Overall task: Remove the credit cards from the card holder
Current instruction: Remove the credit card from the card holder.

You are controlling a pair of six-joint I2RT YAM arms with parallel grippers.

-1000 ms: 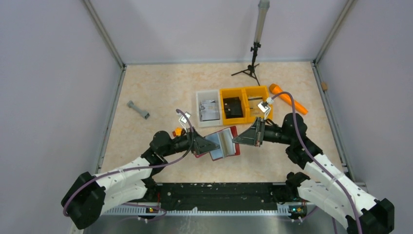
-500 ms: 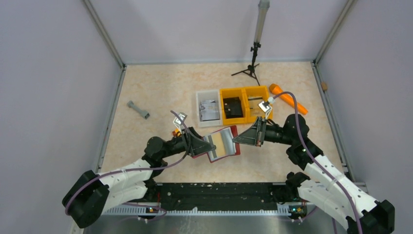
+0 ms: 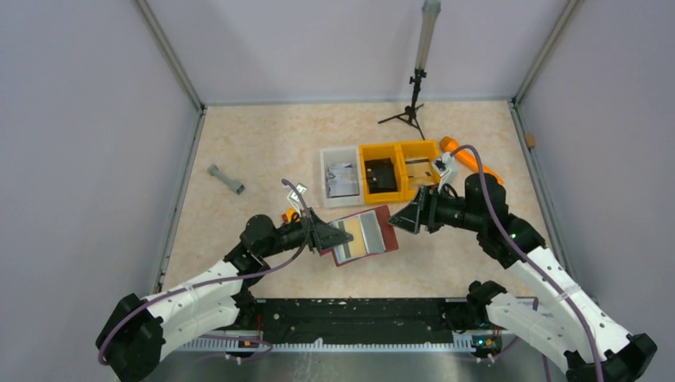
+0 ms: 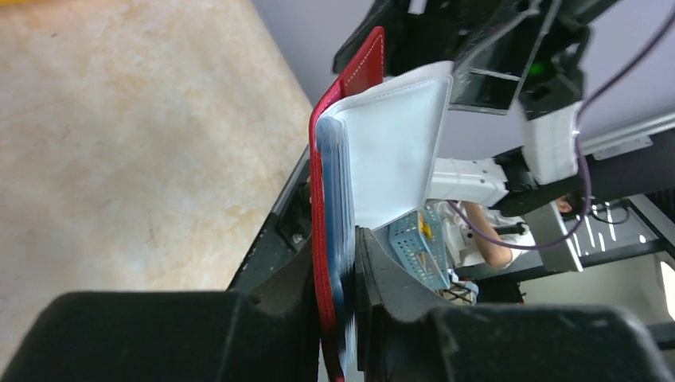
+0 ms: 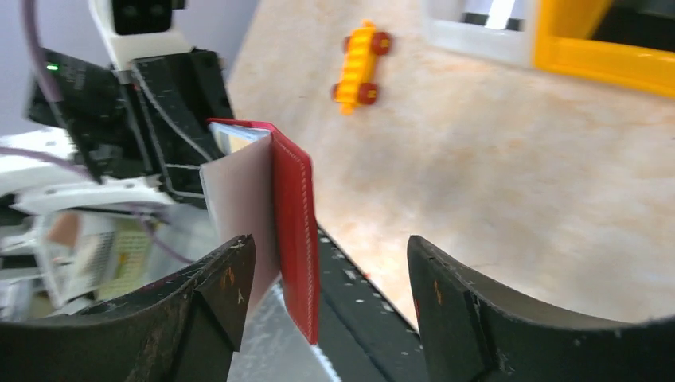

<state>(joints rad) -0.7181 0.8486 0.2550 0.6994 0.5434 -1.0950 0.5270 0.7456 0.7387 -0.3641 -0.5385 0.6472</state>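
Observation:
The card holder (image 3: 364, 234) hangs open above the table, its red cover outside and its grey and tan pockets facing up. My left gripper (image 3: 327, 236) is shut on its left edge. In the left wrist view the left gripper (image 4: 341, 267) pinches the red cover (image 4: 325, 199) and a bluish stack of credit cards' edges (image 4: 344, 187) beside a pale flap (image 4: 398, 143). My right gripper (image 3: 403, 218) is open at the holder's right edge. In the right wrist view the red edge (image 5: 296, 223) stands between the right gripper's (image 5: 326, 278) spread fingers, unpinched.
A white bin (image 3: 341, 177) and two orange bins (image 3: 399, 169) sit behind the holder, one holding a black square object (image 3: 380, 175). A yellow and red toy block (image 5: 360, 65) lies near the left arm. A grey bar (image 3: 226, 180), an orange tool (image 3: 471, 161) and a tripod (image 3: 410, 111) lie farther off.
My right gripper opened and let go of the holder's right edge, drawing back slightly. My left gripper closed on the left edge. The holder now lies flatter, pockets up.

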